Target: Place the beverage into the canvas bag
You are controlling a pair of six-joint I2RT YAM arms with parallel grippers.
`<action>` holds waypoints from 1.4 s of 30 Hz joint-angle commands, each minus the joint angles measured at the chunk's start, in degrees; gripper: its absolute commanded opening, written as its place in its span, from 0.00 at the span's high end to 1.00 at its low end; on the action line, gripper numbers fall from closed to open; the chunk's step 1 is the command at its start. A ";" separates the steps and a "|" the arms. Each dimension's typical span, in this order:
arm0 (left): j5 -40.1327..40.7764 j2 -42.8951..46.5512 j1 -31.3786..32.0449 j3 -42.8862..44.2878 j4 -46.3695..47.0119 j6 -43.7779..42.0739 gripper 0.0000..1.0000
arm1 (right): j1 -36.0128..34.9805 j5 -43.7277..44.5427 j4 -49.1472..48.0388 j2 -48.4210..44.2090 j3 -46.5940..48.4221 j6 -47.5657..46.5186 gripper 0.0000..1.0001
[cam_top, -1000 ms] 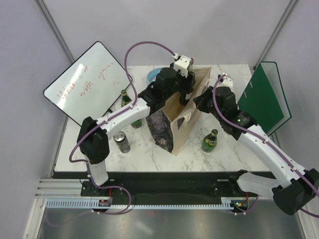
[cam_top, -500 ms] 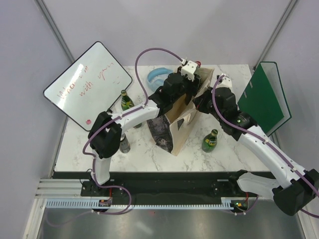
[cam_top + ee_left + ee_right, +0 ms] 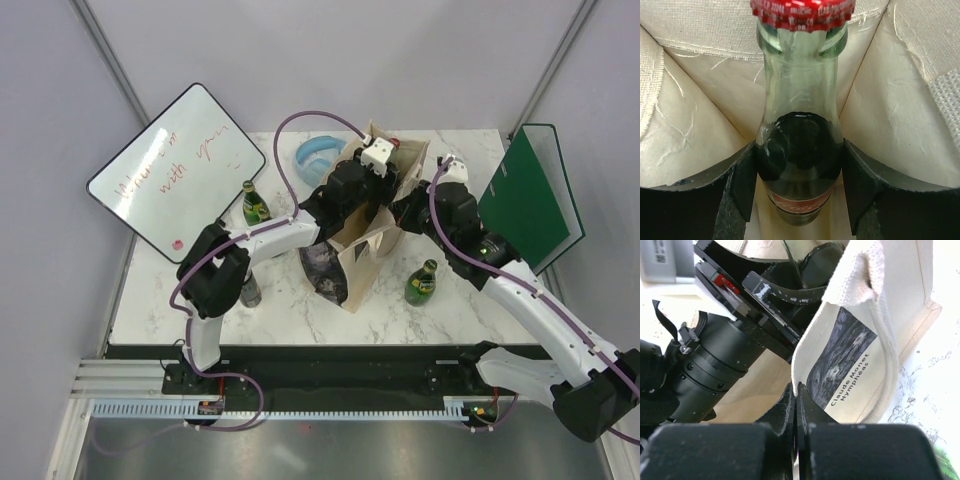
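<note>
Since a second ago the left arm has moved lower and carried its load from the far rim into the bag's mouth, which now gapes wider. The left gripper [image 3: 800, 176] has its dark pads pressed on either side of a clear glass bottle [image 3: 800, 100] of dark drink with a red crown cap, gripping it at the shoulder just above the red label. The neck points away from the wrist, and beige cloth walls close in around it on every side, so the bottle sits inside the mouth of the tall beige canvas bag [image 3: 900, 125]. Its base is hidden below the fingers. The right gripper [image 3: 796, 394] has its fingers pressed together on the bag's rim, pinching the cloth beside a woven handle strap and the dark grey printed picture. On the white marble table [image 3: 300, 315] a green glass bottle [image 3: 423, 283] stands near the bag on the right. Another green bottle [image 3: 254, 203] and a silver can [image 3: 248, 291] stand on the left, the can partly hidden by the left arm. A light blue round object [image 3: 312, 155], a whiteboard [image 3: 175, 165] and a green binder [image 3: 528, 195] lie farther out.
</note>
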State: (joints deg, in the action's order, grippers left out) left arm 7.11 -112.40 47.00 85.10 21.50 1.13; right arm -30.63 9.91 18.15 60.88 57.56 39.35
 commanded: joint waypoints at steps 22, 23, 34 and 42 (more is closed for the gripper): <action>-0.52 -1.77 0.11 -0.20 15.24 -2.35 0.67 | -0.04 1.16 -5.23 -3.93 -0.96 -0.07 1.00; -0.70 -1.68 0.19 -0.28 14.89 -2.70 0.59 | -0.04 1.51 -5.23 -3.93 -1.22 0.02 1.00; -1.57 5.78 0.19 -0.55 9.89 -4.03 0.29 | -0.04 4.06 -4.62 -5.16 -2.71 -0.15 0.93; -1.93 12.73 0.72 1.56 4.44 -4.99 0.18 | 0.05 4.24 -3.83 -4.02 -2.63 0.20 0.76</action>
State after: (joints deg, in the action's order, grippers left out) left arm 5.41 -105.43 47.07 83.48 22.94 -1.32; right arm -30.57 12.99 16.14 56.82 54.65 39.40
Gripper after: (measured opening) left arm 0.816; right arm 0.213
